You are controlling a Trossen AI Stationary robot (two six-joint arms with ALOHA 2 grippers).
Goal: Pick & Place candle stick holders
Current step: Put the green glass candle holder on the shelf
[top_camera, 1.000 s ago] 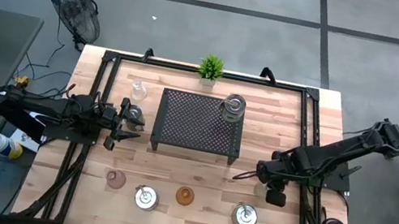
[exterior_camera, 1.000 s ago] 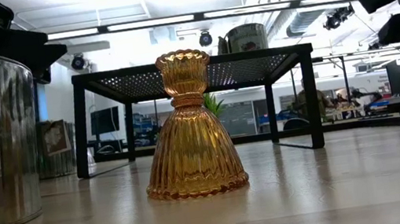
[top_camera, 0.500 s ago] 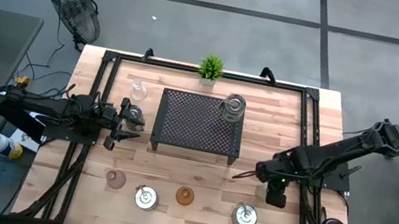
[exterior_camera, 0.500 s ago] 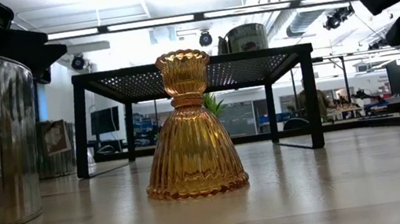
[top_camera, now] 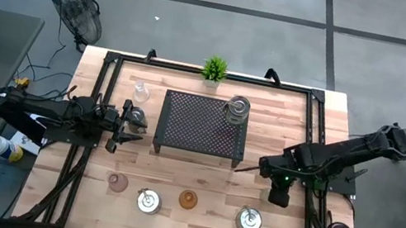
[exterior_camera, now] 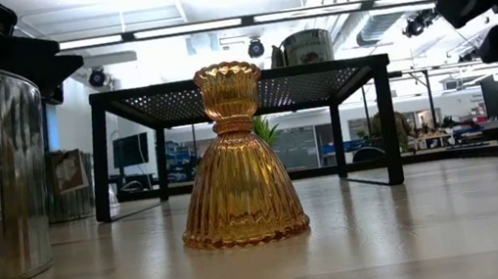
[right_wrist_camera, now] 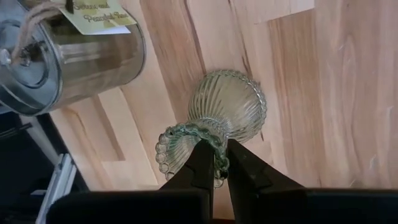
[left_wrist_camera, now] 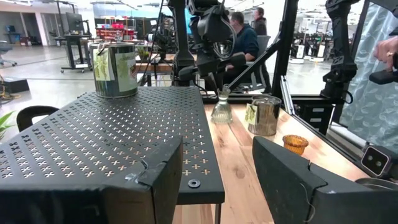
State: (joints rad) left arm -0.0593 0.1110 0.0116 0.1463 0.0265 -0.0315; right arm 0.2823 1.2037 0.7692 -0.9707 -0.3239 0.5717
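We see the right gripper (right_wrist_camera: pixel 214 163) pinched on the beaded rim of a greenish glass holder (right_wrist_camera: pixel 217 121), its two dark fingers (right_wrist_camera: pixel 199 165) nearly together with only the rim between them; under the glass lies the wooden table (right_wrist_camera: pixel 298 74), and a silver tin holder (right_wrist_camera: pixel 74 56) with a paper tag lies close by in that wrist view; whether the greenish holder is touching the wood or lifted off it, we cannot tell. From above, the right gripper (top_camera: pixel 248 168) sits just off the front right corner of the black perforated rack (top_camera: pixel 201 126), over the table (top_camera: pixel 295 113); the left gripper (top_camera: pixel 122 121) waits beside the rack's left edge, its fingers (left_wrist_camera: pixel 292 180) spread well apart with nothing between them. On the rack's back right corner stands a silver tin (top_camera: pixel 238 108); a clear glass holder (top_camera: pixel 141 90) stands on the table left of the rack; along the front edge we find a pink holder (top_camera: pixel 118 182), a silver holder (top_camera: pixel 147 200), an amber holder (top_camera: pixel 188 199) and another silver holder (top_camera: pixel 248 218), in a row and well apart from one another; a small green plant (top_camera: pixel 213 69) stands at the back edge. In the low view the amber holder (exterior_camera: pixel 236 161) stands upright on its wide ribbed base.
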